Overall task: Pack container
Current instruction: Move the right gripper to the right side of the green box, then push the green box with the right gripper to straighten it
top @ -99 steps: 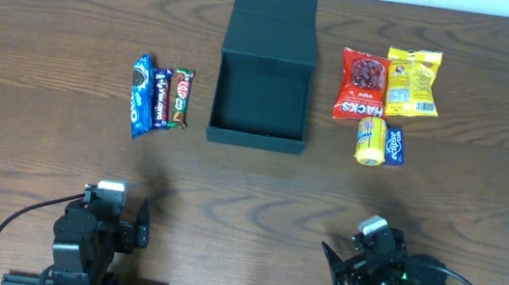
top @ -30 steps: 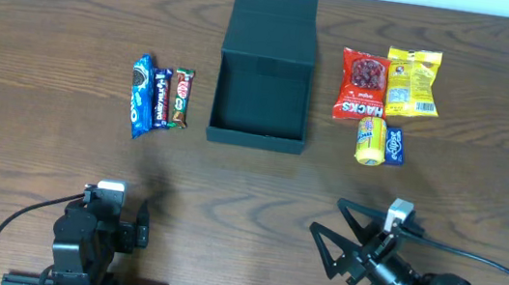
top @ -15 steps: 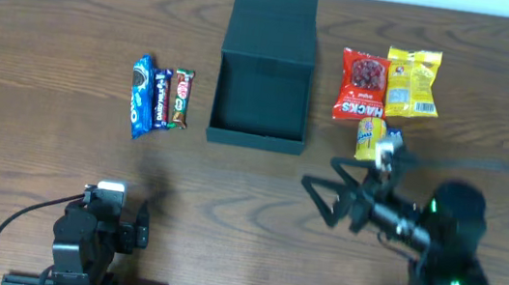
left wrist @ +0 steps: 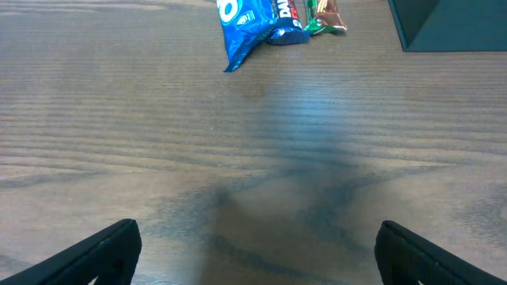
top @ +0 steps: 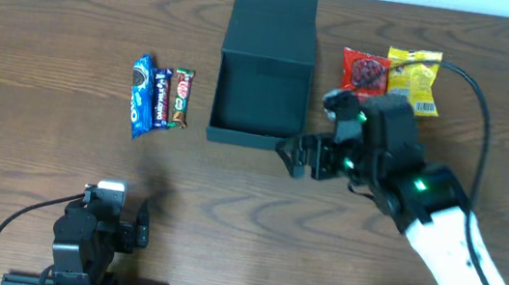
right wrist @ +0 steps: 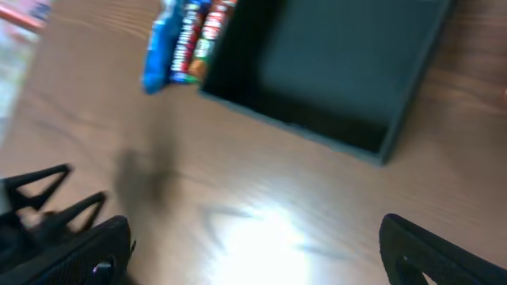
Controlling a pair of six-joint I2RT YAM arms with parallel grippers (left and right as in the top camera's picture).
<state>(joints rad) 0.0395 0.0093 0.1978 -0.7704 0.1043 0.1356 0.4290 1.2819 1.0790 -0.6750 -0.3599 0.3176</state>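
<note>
Overhead: the right gripper (top: 294, 155), jaws spread and empty, hangs just off the front right corner of the open dark container (top: 260, 95) mid-table (top: 38, 165), where a stray sweep could knock it askew or scatter nearby snack packets (top: 365, 73).

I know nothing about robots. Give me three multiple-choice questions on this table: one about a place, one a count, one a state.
1. Where does the blue cookie pack lie relative to the container? A) inside it B) on its lid C) on the table to its left
2. How many snacks lie left of the container? A) one B) three C) five
3. How is the right claw? A) open, empty B) shut on a packet C) shut, empty
Answers: C, it rests on bare wood; B, three lie side by side; A, it stands wide with nothing between.
</note>
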